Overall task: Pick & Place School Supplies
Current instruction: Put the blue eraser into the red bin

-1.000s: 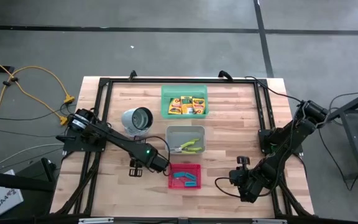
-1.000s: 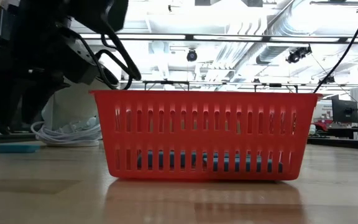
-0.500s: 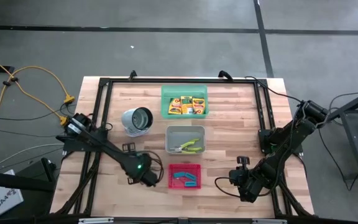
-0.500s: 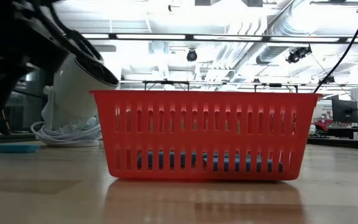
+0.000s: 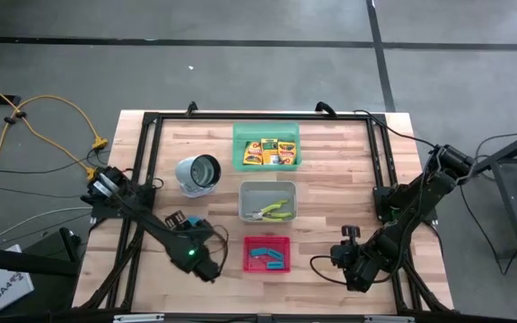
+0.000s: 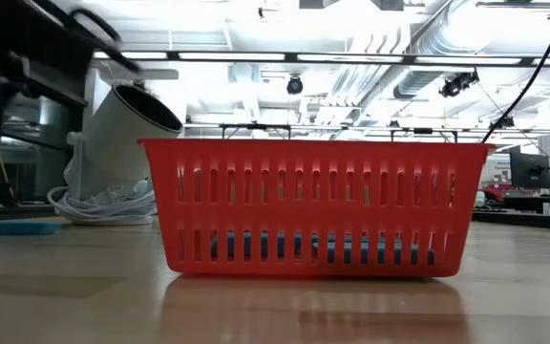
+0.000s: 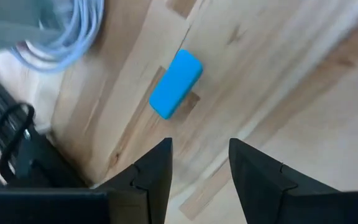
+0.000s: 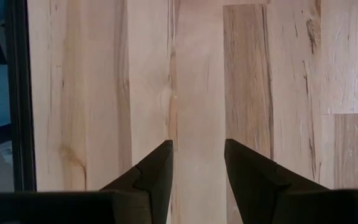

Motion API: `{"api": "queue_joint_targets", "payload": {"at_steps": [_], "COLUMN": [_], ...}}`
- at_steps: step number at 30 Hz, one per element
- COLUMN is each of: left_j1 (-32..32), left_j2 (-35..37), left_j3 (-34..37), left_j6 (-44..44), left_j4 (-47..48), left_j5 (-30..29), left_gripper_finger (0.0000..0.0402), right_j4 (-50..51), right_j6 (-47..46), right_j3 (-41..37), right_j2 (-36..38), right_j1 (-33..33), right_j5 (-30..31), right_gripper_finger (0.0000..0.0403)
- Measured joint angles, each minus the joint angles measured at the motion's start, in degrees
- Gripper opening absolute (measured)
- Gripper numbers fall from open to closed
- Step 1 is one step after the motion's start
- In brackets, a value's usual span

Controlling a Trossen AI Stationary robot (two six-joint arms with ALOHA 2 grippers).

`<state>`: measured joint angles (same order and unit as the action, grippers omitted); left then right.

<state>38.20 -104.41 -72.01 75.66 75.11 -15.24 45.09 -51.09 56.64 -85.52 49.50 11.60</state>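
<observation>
A light-blue piece [image 7: 175, 84] lies flat on the bare wood left of the red tray [image 5: 267, 254], also seen as a light-blue piece [image 6: 25, 226] in the low view. My left gripper [image 7: 199, 146] hovers open just short of it, near the table's front left [image 5: 205, 266]. The red tray holds more light-blue pieces [image 5: 267, 257]. Pliers with yellow-green handles [image 5: 271, 212] lie in the grey tray [image 5: 268, 190]. Crayon boxes [image 5: 267, 152] fill the green tray [image 5: 266, 131]. My right gripper [image 8: 197, 149] waits open over bare wood at the front right [image 5: 355, 267].
A white cylinder-shaped device [image 5: 197, 175] with a coiled pale-blue cable [image 7: 73, 37] stands left of the grey tray, close to the loose piece. A black frame [image 5: 146, 161] runs round the table's edges. Bare wood lies between the red tray and my right arm.
My left gripper has swung away from the red tray's left side toward the table's left and near edges, rolling its wrist as it went. In the low view the arm has slid off to the left, uncovering the white device.
</observation>
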Motion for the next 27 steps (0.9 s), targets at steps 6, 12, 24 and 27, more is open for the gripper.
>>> {"api": "queue_joint_targets", "payload": {"at_steps": [6,12,24,27], "left_j1": [3.9,3.0,-5.5,-7.7], "left_j2": [6.2,18.2,27.6,27.6], "left_j3": [0.7,6.9,21.2,22.5], "left_j6": [-0.8,-0.6,-13.7,-16.9], "left_j4": [0.6,-0.7,-18.6,-19.1], "left_j5": [-5.2,-11.0,-5.5,-4.1], "left_gripper_finger": [0.0112,0.0034,0.0021,0.0021], "right_j4": [-0.5,-0.6,-0.6,-0.6], "right_j6": [1.3,1.5,2.6,2.8], "right_j3": [0.0,0.0,0.0,0.0], "right_j2": [0.0,0.0,0.0,0.0], "right_j1": [0.0,-0.5,-0.5,-0.5], "right_j5": [0.1,0.3,0.3,0.3], "right_gripper_finger": [0.0136,0.0136,0.0136,0.0136]}}
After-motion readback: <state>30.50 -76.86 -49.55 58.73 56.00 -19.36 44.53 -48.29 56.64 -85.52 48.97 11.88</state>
